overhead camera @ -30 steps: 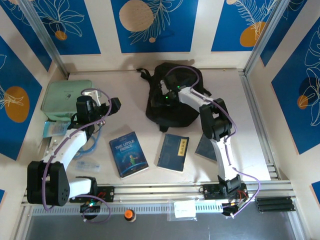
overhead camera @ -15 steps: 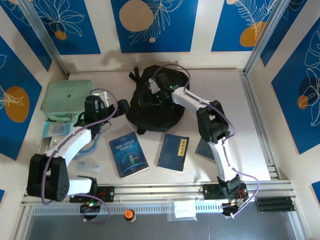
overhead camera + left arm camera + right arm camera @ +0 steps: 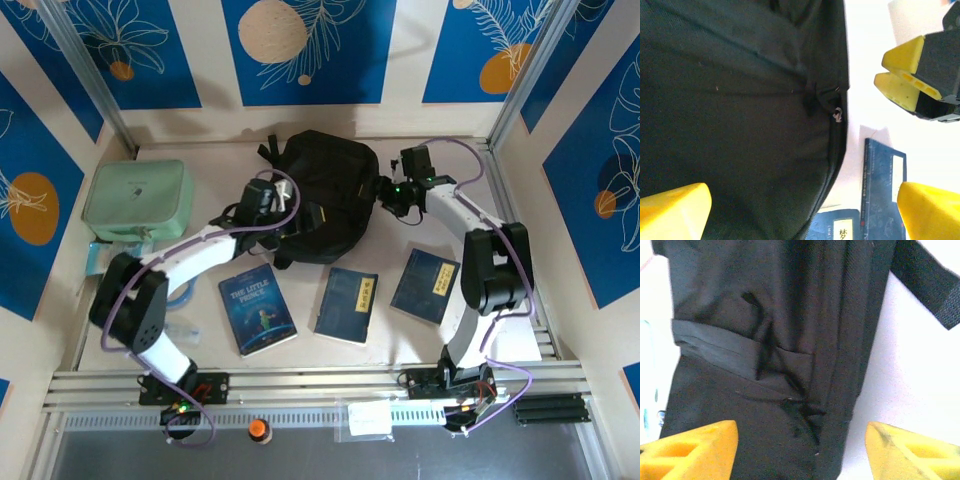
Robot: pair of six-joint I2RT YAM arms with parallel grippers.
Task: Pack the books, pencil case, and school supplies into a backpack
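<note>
Lying slumped at back-centre of table (image 3: 390, 255), backpack (image 3: 330, 175) looks soft, floppy, prob light, so grab by zip edge (image 3: 832, 160), not mid-panel. Left gripper (image 3: 805, 195) & right gripper (image 3: 801, 427) both gape wide, empty, over it; books (image 3: 347, 304) just in front

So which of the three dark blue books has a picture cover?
The leftmost dark blue paperback, titled The Little Prince; the middle book and right book show only a small yellowish label.

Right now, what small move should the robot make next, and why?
Probably the left gripper, open above it, should drop and pinch the zipper pull. The backpack looks zipped shut, and the three books lie outside it.
</note>
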